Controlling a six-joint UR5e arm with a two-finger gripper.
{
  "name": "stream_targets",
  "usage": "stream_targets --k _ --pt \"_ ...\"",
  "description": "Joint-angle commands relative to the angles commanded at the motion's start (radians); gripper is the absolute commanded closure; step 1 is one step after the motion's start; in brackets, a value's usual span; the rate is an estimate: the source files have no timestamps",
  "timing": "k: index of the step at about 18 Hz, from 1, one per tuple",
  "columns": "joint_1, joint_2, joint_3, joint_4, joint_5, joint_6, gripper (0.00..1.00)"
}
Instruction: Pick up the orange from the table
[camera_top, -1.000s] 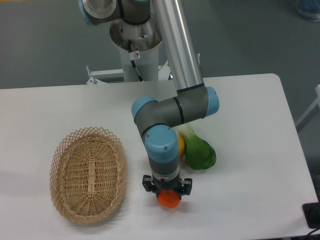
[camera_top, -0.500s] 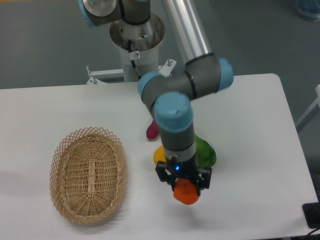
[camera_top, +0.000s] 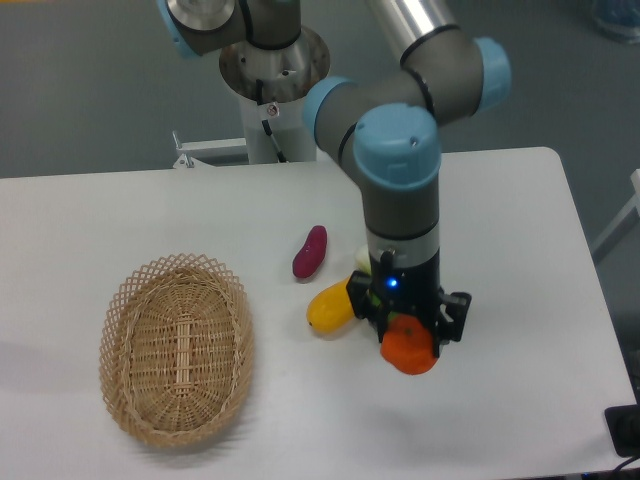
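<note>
The orange (camera_top: 409, 350) is a small round bright-orange fruit held between the fingers of my gripper (camera_top: 410, 338), which is shut on it. The gripper points down and holds the orange clear above the white table (camera_top: 520, 250), right of centre. The arm's wrist hides the top of the orange and whatever lies behind it.
An oval wicker basket (camera_top: 176, 346) stands at the left front. A yellow mango-like fruit (camera_top: 330, 307) lies just left of the gripper. A purple-red elongated vegetable (camera_top: 309, 252) lies behind it. The robot base (camera_top: 272, 70) stands at the table's far edge.
The arm has risen and swung right with the orange in the gripper, lifting it off the table. The purple vegetable and yellow fruit have come into view; the green vegetable is now hidden.
</note>
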Motion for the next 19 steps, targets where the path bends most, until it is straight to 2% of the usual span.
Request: stream_targets --k 19 --pt "0.003 0.002 0.005 0.002 -0.015 0.000 0.32"
